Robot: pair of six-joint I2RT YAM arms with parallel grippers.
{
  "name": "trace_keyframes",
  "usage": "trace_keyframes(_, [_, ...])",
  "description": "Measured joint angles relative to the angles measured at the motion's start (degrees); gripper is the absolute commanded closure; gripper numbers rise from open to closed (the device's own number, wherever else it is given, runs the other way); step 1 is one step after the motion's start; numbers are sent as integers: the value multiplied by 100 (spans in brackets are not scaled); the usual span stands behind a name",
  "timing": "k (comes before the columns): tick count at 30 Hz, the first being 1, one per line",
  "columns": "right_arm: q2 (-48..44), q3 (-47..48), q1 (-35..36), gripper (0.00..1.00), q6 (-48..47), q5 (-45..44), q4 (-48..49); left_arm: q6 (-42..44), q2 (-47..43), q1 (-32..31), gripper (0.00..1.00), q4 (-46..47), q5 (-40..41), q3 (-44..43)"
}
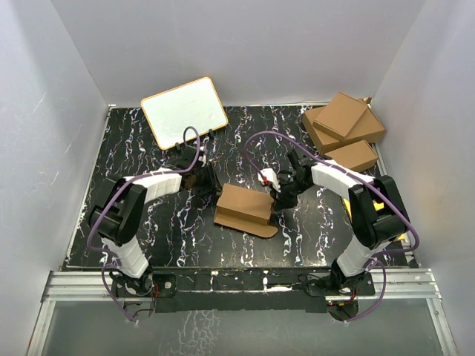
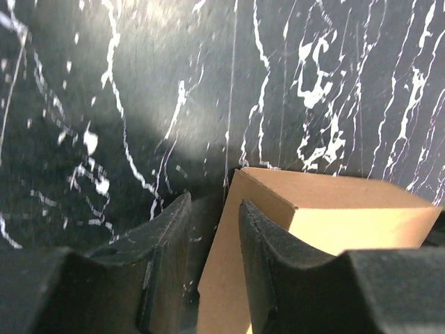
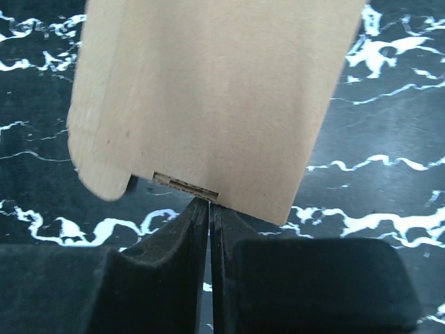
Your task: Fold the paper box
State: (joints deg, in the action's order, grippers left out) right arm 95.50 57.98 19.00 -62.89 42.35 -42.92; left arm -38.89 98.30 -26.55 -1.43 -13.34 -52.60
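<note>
Paper box (image 1: 243,208) mid-table, body formed but rounded flap (image 1: 257,228) lies untucked (closing looks unfinished); left gripper (image 2: 214,209) part-open astride its corner, clamping nothing; right gripper (image 3: 208,204) shut, empty, tips at its edge.

There is one brown paper box (image 1: 243,208), partly folded. The larger brown cartons number three: the first carton (image 1: 341,115), the second carton (image 1: 319,139) and the third carton (image 1: 352,156). There is one white board (image 1: 183,111) with a tan rim and one black, white-veined table (image 1: 185,245). The robot arms number two, a left arm (image 1: 130,204) and a right arm (image 1: 367,204). Each arm carries one two-finger gripper, making two: the left gripper (image 1: 200,178) and the right gripper (image 1: 280,199).
</note>
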Motion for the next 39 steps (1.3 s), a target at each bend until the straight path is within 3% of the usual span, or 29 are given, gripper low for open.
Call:
trace_keyframes(14, [-422,-435,238,79,15,459,-48,802,1462,79,63,-380,-603,-1976])
trace_keyframes(23, [-1047,-669,166,71,-2,483,-131,1386,1211,348,59,-914,-330,-2225])
trace_keyframes(26, [-1217,-669,87,67,-42,614,-249,1545,710,422,59,-824,-184,-1937])
trace_keyframes(31, [-1266,-463,-7,67,129,844,-358,1453,-953,420,60,-330,-201,-807])
trace_keyframes(36, [-1058,92,-378,64,835,1366,-144,643,-2317,369,59,546,-490,485])
trace_keyframes(39, [-835,282,-693,56,1491,1672,258,-33,-2774,269,58,979,-599,1211])
